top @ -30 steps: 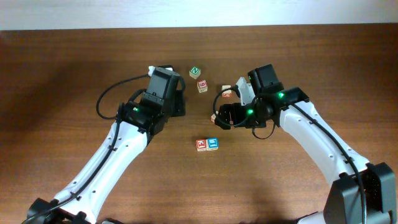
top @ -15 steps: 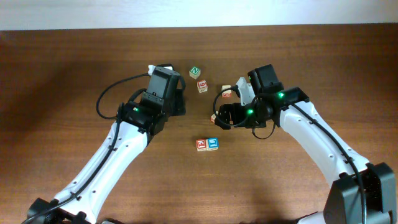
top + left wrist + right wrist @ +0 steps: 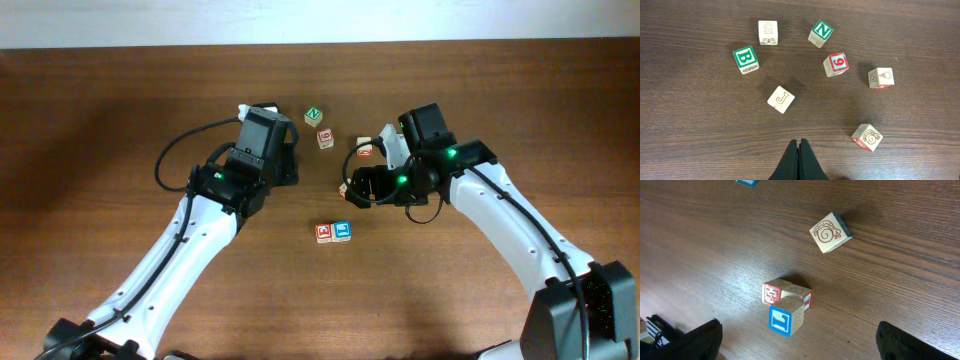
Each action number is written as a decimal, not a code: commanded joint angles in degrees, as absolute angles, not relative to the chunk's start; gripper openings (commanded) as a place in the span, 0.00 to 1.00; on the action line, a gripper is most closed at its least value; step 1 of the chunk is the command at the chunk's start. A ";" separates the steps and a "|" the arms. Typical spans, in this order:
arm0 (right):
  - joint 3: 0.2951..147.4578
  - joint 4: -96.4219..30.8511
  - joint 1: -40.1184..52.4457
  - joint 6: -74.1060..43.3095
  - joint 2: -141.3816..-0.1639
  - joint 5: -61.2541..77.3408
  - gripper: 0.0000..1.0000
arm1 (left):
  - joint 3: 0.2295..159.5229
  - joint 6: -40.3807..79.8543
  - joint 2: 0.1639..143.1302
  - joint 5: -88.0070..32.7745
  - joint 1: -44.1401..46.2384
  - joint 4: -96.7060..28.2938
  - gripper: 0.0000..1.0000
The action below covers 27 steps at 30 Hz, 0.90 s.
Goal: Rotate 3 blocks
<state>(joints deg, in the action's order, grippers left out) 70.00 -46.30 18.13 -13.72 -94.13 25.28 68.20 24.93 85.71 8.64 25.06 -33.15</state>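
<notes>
brown wooden table [image 3: 100, 120] carries all the blocks. my left gripper [image 3: 799, 143] is fully closed on nothing and the right gripper [image 3: 799, 332] stands wide open, empty. in the left wrist view the green n block [image 3: 820, 33] sits just up-left of the red 9 block [image 3: 836, 63], the j block [image 3: 781, 99] down-left of it, and the snail block [image 3: 867, 137] lower right.

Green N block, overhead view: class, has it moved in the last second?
No. The green N block keeps its spot, equally close to the table edge.
</notes>
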 commanded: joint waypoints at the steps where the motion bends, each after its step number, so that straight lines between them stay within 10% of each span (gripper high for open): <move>1: 71.05 -46.28 17.89 -13.52 -93.03 24.56 0.98 | 68.51 24.80 85.06 9.43 24.88 -33.50 0.00; 27: 71.05 -46.28 17.89 -13.52 -93.03 24.56 0.98 | 68.51 24.71 85.06 4.34 24.88 -35.81 0.00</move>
<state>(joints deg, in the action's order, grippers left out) 70.00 -46.30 18.13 -13.69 -94.13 25.28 68.20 24.93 85.71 7.07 25.06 -34.76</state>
